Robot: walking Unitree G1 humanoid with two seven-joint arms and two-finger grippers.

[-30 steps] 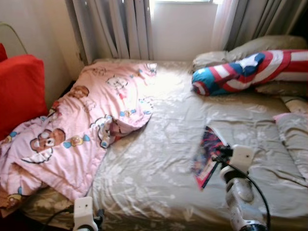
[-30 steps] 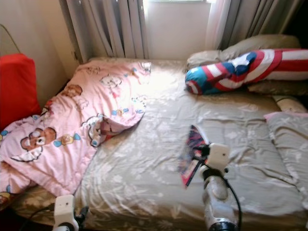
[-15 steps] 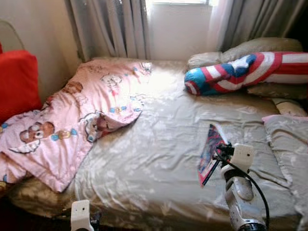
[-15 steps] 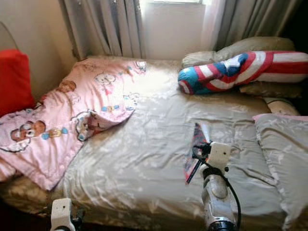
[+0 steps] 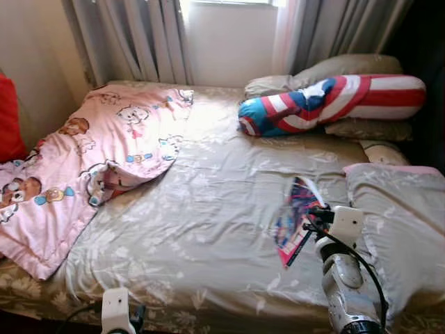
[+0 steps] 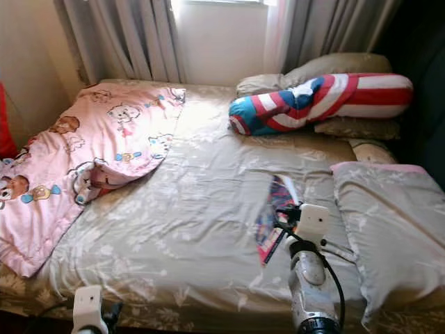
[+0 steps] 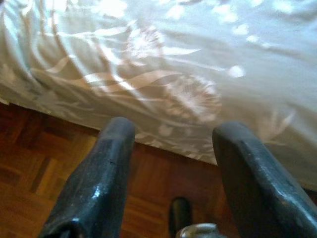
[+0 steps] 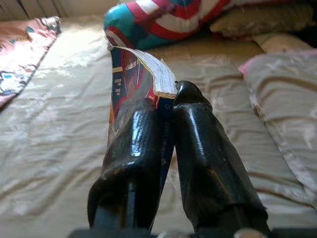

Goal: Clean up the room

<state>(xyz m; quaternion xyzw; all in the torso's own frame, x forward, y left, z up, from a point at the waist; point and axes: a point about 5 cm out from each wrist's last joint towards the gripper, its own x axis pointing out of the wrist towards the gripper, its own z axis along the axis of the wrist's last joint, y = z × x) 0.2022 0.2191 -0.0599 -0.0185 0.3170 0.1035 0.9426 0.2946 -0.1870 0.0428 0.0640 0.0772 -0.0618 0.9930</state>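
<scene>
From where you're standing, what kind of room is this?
Most likely a bedroom: a bed under a curtained window, with a pink cartoon blanket and a striped bolster pillow on it. The right hand holds a book above it.

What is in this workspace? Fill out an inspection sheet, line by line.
Surface: bed with beige floral sheet, wrinkled.
Job's things: book pinched upright above the sheet by the right tool.
Clutter: pink bear blanket at the left; striped bolster on pillows; grey pillow at the right.
Grippers: left tool open, low at the bed's edge.
Cables: black cable along the right arm.
Surroundings: curtains, wooden floor.
</scene>
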